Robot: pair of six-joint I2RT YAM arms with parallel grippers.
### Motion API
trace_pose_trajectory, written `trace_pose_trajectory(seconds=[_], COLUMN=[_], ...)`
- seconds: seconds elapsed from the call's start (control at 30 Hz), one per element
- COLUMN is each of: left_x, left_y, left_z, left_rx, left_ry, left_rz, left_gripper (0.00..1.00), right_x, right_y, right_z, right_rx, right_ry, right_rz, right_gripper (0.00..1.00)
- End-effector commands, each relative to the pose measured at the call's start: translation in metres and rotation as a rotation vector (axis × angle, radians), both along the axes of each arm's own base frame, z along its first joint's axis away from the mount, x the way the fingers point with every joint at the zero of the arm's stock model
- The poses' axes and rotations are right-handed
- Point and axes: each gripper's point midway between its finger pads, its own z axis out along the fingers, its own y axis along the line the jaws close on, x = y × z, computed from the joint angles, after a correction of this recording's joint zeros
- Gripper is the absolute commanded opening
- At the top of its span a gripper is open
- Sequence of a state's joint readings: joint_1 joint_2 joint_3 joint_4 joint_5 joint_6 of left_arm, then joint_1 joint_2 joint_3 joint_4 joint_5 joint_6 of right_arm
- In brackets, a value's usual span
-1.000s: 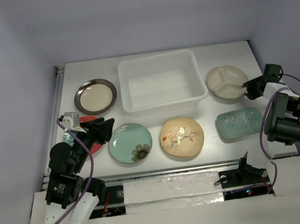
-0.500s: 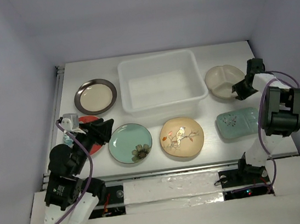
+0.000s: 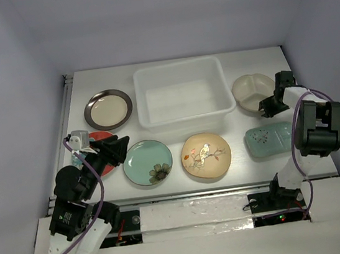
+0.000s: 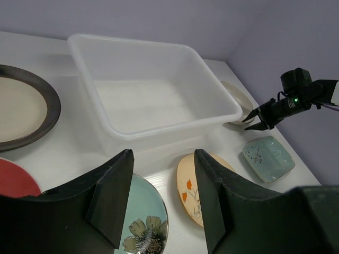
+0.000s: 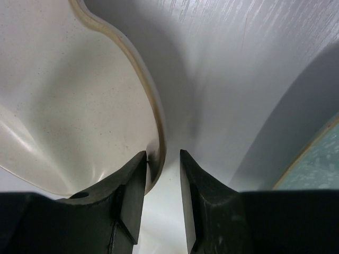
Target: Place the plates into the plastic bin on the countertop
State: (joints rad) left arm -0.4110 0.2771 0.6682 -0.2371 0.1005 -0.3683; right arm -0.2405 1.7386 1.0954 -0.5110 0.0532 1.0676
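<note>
The empty plastic bin (image 3: 175,65) stands at the back centre of the countertop (image 3: 238,165). Round it lie the dark-rimmed cream plate (image 3: 109,109), the teal flower plate (image 3: 147,162), the tan bird plate (image 3: 205,155), the pale green rectangular plate (image 3: 270,138) and the cream divided plate (image 3: 250,91). The red-and-teal plate (image 3: 99,136) is partly hidden under my left arm. My right gripper (image 5: 162,156) is open, its jaws straddling the divided plate's (image 5: 69,95) near-right rim, the left finger inside the dish. My left gripper (image 4: 163,156) is open and empty above the teal plate (image 4: 143,222).
Pale lavender walls enclose the countertop on three sides. The green plate (image 5: 318,159) lies just beside my right gripper. In the left wrist view the bin (image 4: 159,114) is ahead, with the tan plate (image 4: 193,190) to its front right.
My right gripper has moved left and down from beside the divided plate onto its rim. The left arm has barely moved.
</note>
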Motion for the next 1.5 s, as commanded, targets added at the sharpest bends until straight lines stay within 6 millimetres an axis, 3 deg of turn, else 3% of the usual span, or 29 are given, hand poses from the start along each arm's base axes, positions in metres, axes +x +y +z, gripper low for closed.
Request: trace_pose_trajectory(seconds=[0.0, 0.23, 0.4, 0.53, 0.7, 0.87, 0.9, 0.93, 1.1, 1.17, 1.47], left_x=[-0.004, -0.005, -0.008, -0.008, -0.008, -0.005, -0.005, -0.005, -0.005, -0.005, -0.003], left_y=[0.002, 0.001, 0.005, 0.006, 0.006, 0.005, 0.005, 0.004, 0.004, 0.004, 0.004], left_z=[0.02, 0.019, 0.023, 0.023, 0.023, 0.019, 0.019, 0.018, 0.018, 0.018, 0.016], left_rx=[-0.029, -0.03, -0.039, -0.043, -0.041, -0.034, -0.034, -0.034, -0.035, -0.036, -0.036], left_ry=[-0.058, -0.055, -0.071, -0.074, -0.07, -0.058, -0.058, -0.054, -0.054, -0.055, -0.048], left_rz=[0.002, -0.001, 0.01, 0.016, 0.017, 0.016, 0.016, 0.014, 0.014, 0.014, 0.017], left_gripper=[0.47, 0.47, 0.47, 0.47, 0.47, 0.46, 0.46, 0.46, 0.46, 0.46, 0.46], right_x=[0.003, 0.004, 0.007, 0.01, 0.008, 0.019, 0.01, 0.016, 0.014, 0.017, 0.015], right_y=[0.003, 0.004, 0.001, 0.002, 0.0, 0.002, 0.0, -0.007, -0.019, -0.024, -0.034], right_z=[0.013, 0.015, 0.018, 0.019, 0.023, 0.036, 0.028, 0.042, 0.067, 0.087, 0.126], right_rx=[-0.015, -0.038, -0.067, -0.076, -0.095, -0.111, -0.118, -0.13, -0.147, -0.173, -0.184], right_ry=[-0.036, -0.032, -0.026, -0.033, -0.09, -0.244, -0.24, -0.317, -0.462, -0.537, -0.686], right_rz=[-0.031, -0.052, -0.078, -0.078, -0.082, -0.056, -0.052, -0.062, -0.03, -0.014, 0.05], right_gripper=[0.37, 0.38, 0.21, 0.0, 0.0, 0.0, 0.0, 0.0, 0.0, 0.0, 0.0])
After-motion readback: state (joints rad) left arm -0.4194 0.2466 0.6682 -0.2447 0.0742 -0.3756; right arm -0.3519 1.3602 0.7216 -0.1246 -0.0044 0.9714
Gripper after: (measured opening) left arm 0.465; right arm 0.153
